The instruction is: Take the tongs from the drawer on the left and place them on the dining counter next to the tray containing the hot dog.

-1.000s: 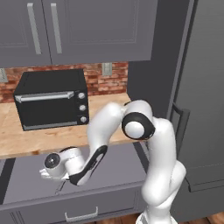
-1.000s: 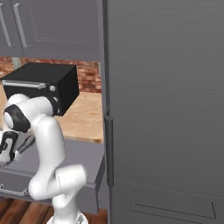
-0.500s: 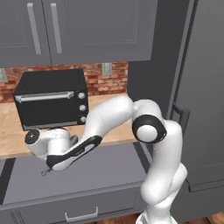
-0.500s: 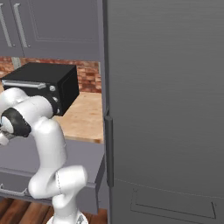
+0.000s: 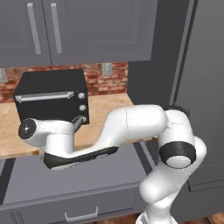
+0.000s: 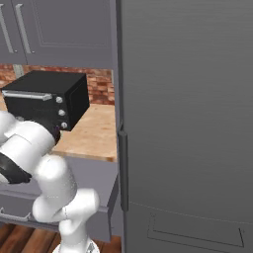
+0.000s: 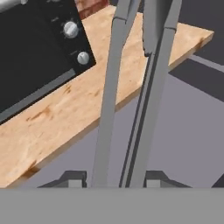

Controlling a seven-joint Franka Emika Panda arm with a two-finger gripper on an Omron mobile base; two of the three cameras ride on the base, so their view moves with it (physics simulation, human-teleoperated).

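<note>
You have the tongs [image 7: 131,100] pinched in the gripper [image 7: 114,181], jaws narrowed on both arms near one end. They hang in the air above the open drawer [image 5: 83,181], beside the wood counter [image 7: 65,118] with the black oven [image 5: 52,94] on it. Expect them to be light, stiff and slick (thin metal, likely to pivot), so hold close to where the arms meet. In the hand view their long axis runs straight away from the fingers, far ends pointing towards the counter edge.

2 base views flank arm, share toaster oven [image 5: 52,98]; hand view close above counter [image 7: 57,118].
</note>
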